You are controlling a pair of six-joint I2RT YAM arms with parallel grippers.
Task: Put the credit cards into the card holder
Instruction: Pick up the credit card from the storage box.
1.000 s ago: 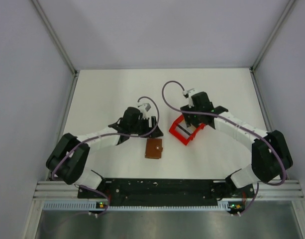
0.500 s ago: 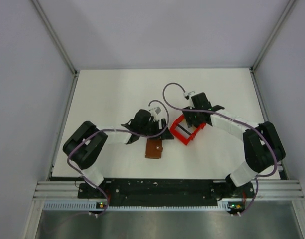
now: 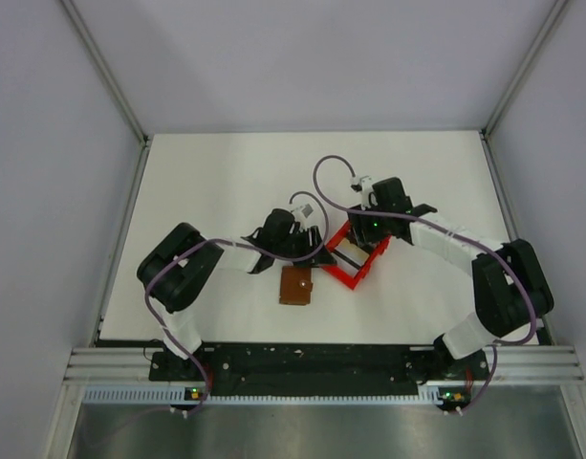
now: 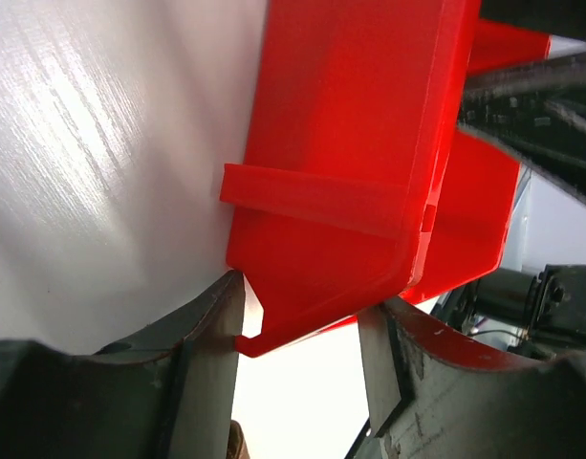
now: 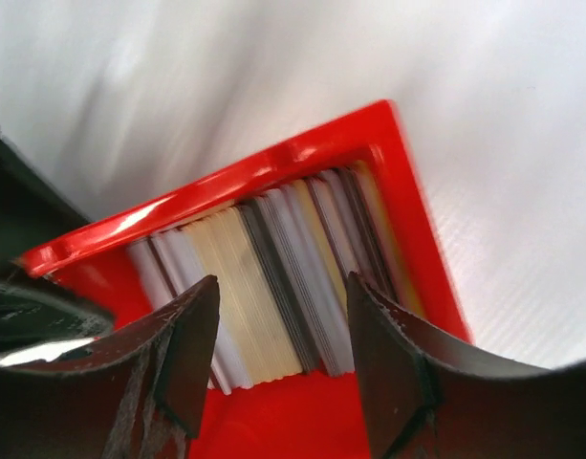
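The credit cards point(image 5: 264, 277) stand on edge as a packed stack of tan, pale and dark cards inside a red bin point(image 5: 226, 186). My right gripper point(image 5: 283, 296) hovers open over that stack, one finger on each side, touching none. In the top view it point(image 3: 369, 237) is above the bin point(image 3: 342, 277). My left gripper point(image 4: 302, 308) has the bin's corner point(image 4: 340, 191) between its fingers, both of them against the plastic. From above, this gripper point(image 3: 316, 241) sits at the bin's left side. The brown card holder point(image 3: 295, 285) lies closed on the table, just in front of the left gripper.
The white table point(image 3: 226, 182) is walled at the back and both sides. The black base rail point(image 3: 312, 359) runs along the near edge. Both arms meet at the table's middle, with purple cables looping above the wrists.
The left arm reached right until its fingers closed in on the bin's corner. The right gripper settled over the cards with its jaws narrower. The bin turned slightly.
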